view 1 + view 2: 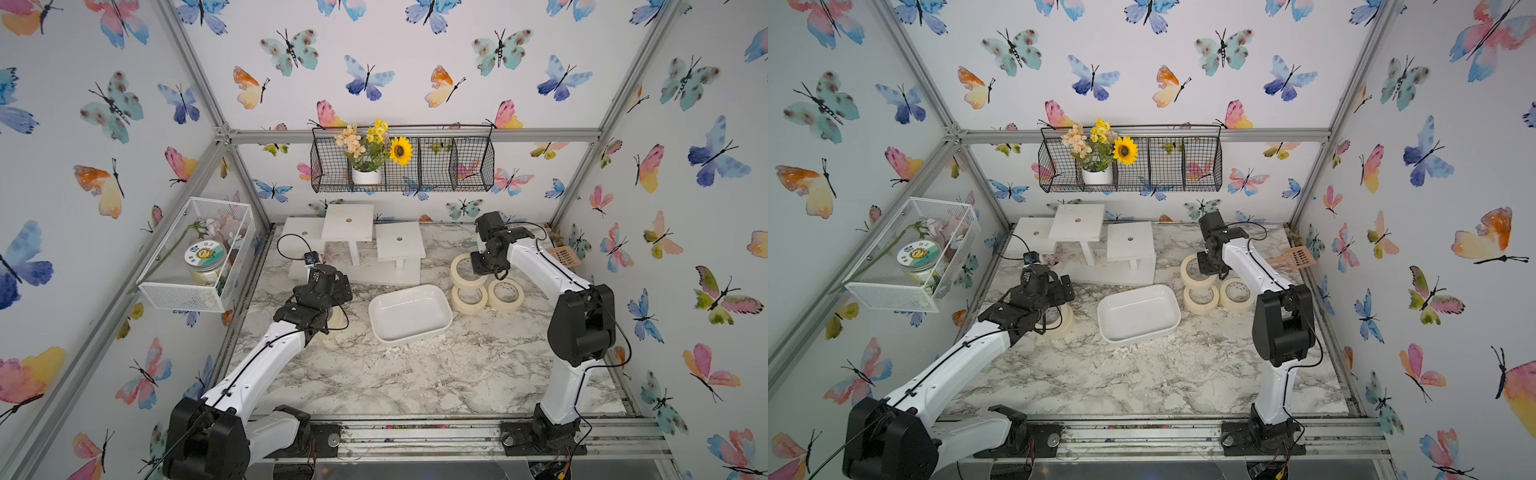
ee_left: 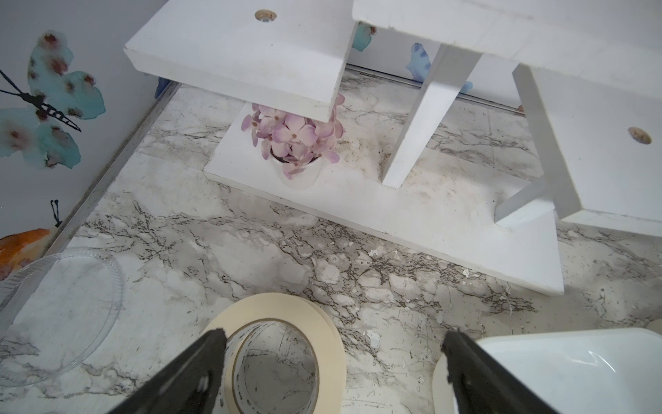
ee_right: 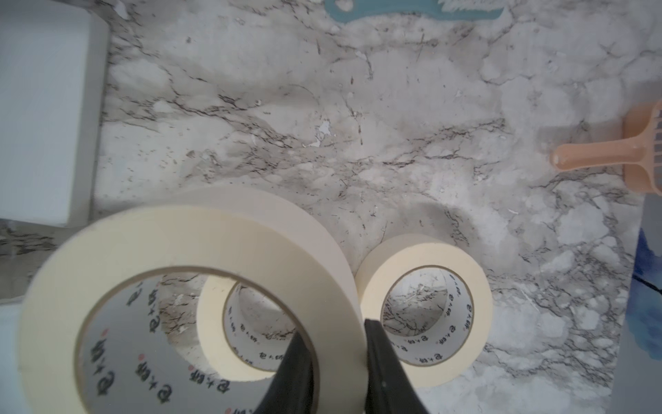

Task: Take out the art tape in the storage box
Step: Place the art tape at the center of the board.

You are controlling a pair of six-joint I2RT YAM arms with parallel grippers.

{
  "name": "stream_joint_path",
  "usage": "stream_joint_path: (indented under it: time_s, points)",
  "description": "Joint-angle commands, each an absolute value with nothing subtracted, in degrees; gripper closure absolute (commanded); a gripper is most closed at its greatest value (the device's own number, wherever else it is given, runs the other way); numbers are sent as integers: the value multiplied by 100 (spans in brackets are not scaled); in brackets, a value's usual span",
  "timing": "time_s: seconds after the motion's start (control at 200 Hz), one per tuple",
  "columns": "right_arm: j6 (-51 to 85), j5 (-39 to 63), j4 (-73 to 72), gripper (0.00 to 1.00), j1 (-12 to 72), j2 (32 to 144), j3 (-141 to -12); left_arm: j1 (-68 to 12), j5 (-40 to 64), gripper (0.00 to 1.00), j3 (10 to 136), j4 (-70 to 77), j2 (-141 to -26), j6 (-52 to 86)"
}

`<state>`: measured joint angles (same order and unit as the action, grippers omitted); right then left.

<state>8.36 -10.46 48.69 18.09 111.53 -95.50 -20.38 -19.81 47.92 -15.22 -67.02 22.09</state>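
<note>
Surface (image 1: 415, 374): marble, four rolls visible, all outside box.
Storage box (image 1: 409, 316): mid-surface, nothing inside in both top views. I judge emptying done.
My right end effector (image 3: 335, 329): clenched on wall of art tape roll (image 3: 179, 243), one jaw inside ring, one outside. Roll held off surface, above second roll (image 1: 469, 309) and third roll (image 1: 503, 307), both lying right of box.
My left end effector (image 2: 333, 335): released, jaws wide, over fourth roll (image 2: 272, 304), flat, left of box.
Left to do, I judge: set held roll down.
</note>
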Motion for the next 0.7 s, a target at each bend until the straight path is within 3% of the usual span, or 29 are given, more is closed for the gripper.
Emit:
stream_joint_path:
  time_s: [0.0,0.596,0.651,0.696]
  points:
    - [749,-820,4926,98,1802,11231,-9469,-2068,-2208,1,4738,-1441,-6599,2118]
    - [795,-652,5136,98,1802,11401,-9053,-2074,-2343,1,4606,-1275,-6574,2004]
    - [840,-730,5112,79,1802,11353,-9044,-2072,-2384,1,4597,-1241,-6565,1971]
    - [882,-762,5046,49,1794,11258,-9018,-2071,-2450,1,4605,-1244,-6565,1967]
